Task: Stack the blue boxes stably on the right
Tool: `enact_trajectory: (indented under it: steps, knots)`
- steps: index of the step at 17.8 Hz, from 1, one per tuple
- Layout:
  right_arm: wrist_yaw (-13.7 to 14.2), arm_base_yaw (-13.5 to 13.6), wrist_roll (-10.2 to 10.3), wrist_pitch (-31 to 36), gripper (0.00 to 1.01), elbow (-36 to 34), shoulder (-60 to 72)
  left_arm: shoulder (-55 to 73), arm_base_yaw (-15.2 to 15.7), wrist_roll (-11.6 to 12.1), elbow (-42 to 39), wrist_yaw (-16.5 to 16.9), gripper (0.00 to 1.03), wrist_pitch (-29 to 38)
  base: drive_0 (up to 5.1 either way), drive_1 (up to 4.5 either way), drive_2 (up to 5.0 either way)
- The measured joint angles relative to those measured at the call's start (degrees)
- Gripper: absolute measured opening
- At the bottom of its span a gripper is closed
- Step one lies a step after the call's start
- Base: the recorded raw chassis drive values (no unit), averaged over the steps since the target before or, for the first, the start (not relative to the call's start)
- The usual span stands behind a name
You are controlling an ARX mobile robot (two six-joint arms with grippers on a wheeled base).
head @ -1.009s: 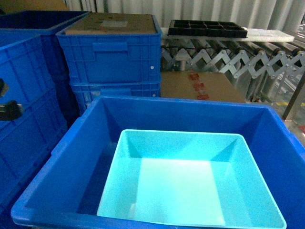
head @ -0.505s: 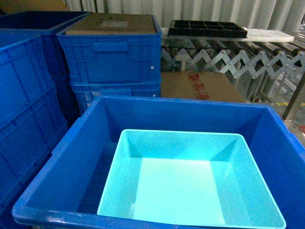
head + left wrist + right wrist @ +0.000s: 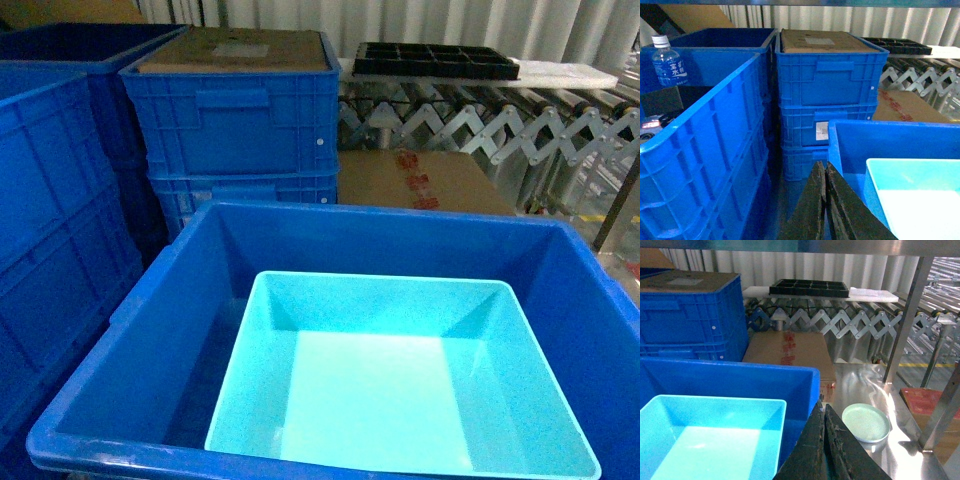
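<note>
The turquoise tub (image 3: 400,385) is nested in the dark-blue crate (image 3: 150,340), flanked by the closed, empty left tool (image 3: 824,172) and right tool (image 3: 822,415).

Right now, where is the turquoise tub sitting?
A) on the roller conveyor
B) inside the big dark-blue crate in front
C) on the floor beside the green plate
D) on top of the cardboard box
B: the head view shows the turquoise tub resting inside the dark-blue crate, whose walls surround it on all sides.

Blurred characters on water bottle (image 3: 669,62) label, unreadable.
</note>
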Motion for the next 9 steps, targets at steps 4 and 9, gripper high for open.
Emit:
enact_trajectory:
  steps: [4, 9]
  knots:
    - [0.00, 0.00, 0.00, -6.73, 0.02, 0.00, -6.75, -7.89, 0.00, 0.02, -0.02, 0.00, 0.02, -7.48, 0.0, 0.00, 0.0]
    - [0.00, 0.00, 0.00, -12.59, 0.02, 0.00, -12.63, -15.12, 0.00, 0.02, -0.02, 0.00, 0.02, -14.62, 0.0, 0.00, 0.0]
